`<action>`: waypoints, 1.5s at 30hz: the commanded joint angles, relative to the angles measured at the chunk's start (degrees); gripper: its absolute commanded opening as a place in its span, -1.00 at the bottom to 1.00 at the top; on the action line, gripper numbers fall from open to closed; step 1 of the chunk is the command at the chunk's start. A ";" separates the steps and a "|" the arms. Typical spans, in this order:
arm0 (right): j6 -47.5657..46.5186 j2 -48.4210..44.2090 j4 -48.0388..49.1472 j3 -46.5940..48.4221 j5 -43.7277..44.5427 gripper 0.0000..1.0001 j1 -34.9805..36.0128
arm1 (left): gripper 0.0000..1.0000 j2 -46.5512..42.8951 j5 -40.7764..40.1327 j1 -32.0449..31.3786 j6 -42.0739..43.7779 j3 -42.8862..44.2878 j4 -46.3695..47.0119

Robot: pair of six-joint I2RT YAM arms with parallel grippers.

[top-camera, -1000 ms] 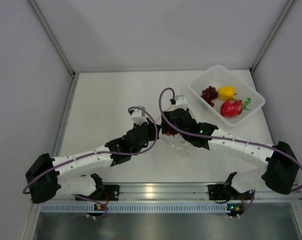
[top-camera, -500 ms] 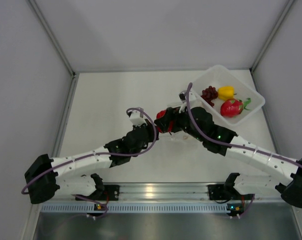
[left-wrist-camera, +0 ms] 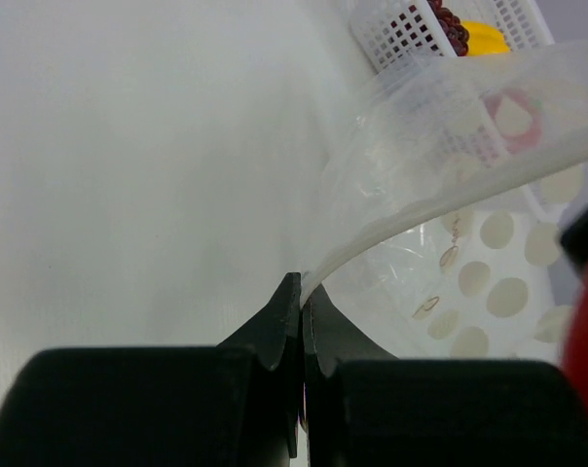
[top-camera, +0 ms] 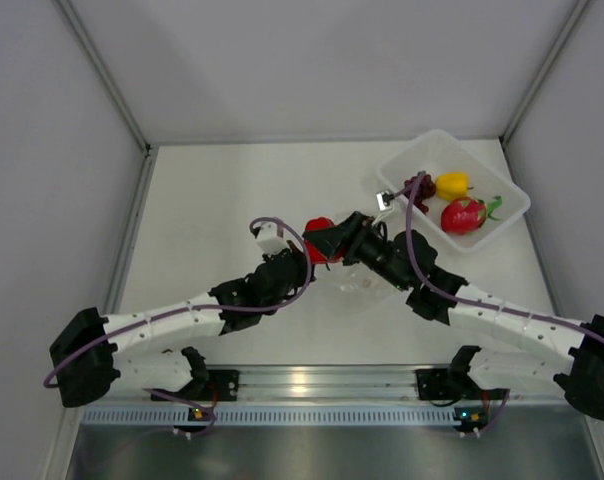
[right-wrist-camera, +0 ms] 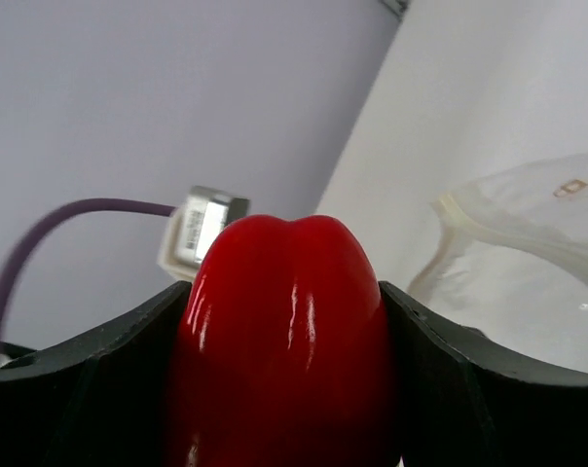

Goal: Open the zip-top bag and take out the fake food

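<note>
Red pepper (right-wrist-camera: 284, 341) lifted from zip-top bag (left-wrist-camera: 440, 195) | glossy, lobed; bag clear, crinkly

You see the white worktop (top-camera: 212, 200) carrying two things directly: a rigid white basket with holes, set askew at the far right corner, and the crumpled zip-top bag (top-camera: 360, 285), near the centre and close beside the basket.

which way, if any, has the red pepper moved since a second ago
Yes. The red pepper, clamped in the right gripper, has shifted up in the top view, farther from the metal rail at the table's near edge.
</note>
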 commanded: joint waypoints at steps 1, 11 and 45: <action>6.87 -3.18 17.74 -1.57 -4.80 -0.31 -1.09 | -1.00 1.02 -4.84 0.09 -2.24 -0.29 -2.68; 27.24 0.95 36.46 -2.19 -20.45 -0.35 -3.20 | -1.00 3.75 -3.09 0.53 -3.56 0.94 -2.78; -28.80 -7.58 -44.72 29.19 14.32 -0.27 -28.41 | -1.00 -2.93 -2.73 1.94 -1.98 3.14 -7.43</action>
